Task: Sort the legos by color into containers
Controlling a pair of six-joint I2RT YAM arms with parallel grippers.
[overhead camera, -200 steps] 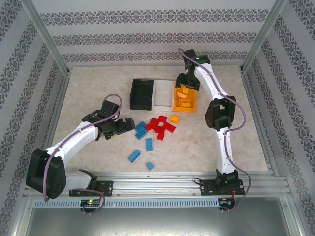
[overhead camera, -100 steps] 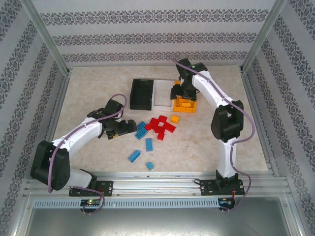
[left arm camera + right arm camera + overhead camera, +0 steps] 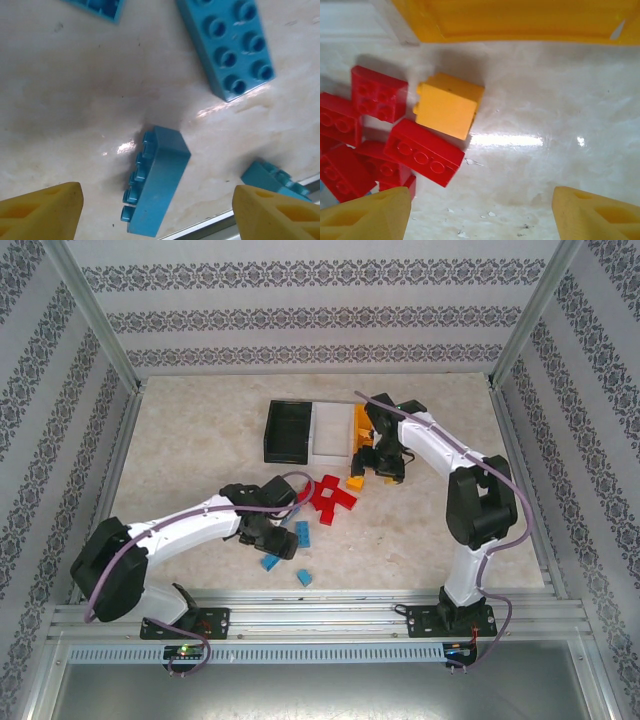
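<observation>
- The left gripper (image 3: 157, 207) hangs low over the near middle of the table (image 3: 200, 440) with its jaws spread. A blue brick (image 3: 157, 187) lies on its side between the yellow fingers (image 3: 45, 212). Neither finger touches it, so nothing is held.
- That brick's studs face one finger and its underside faces the other. A squeeze there would land on knobbly studs, so the brick may twist. Its plain short ends look like the surer hold.
- A larger blue brick (image 3: 227, 50) lies studs-up close by, and a third blue one (image 3: 272, 182) sits near the table's front rail.
- The right gripper (image 3: 482, 200) is also spread and empty, over bare table just on the near side of the orange-yellow bin (image 3: 520, 20).
- One orange-yellow brick (image 3: 449, 105) lies on the table to that gripper's left, against the red bricks (image 3: 330, 495) heaped at the middle.
- The legos look hard, light and glossy. They are stiff enough that a firm pinch should not harm them. They are also slick enough to skate on the polished table or squirt out of an off-centre grip.
- The black bin (image 3: 288, 432), the white bin (image 3: 330, 435) and the orange-yellow bin stand in a row at the far middle. The right arm covers much of the orange-yellow one from above, so its contents cannot be told.
</observation>
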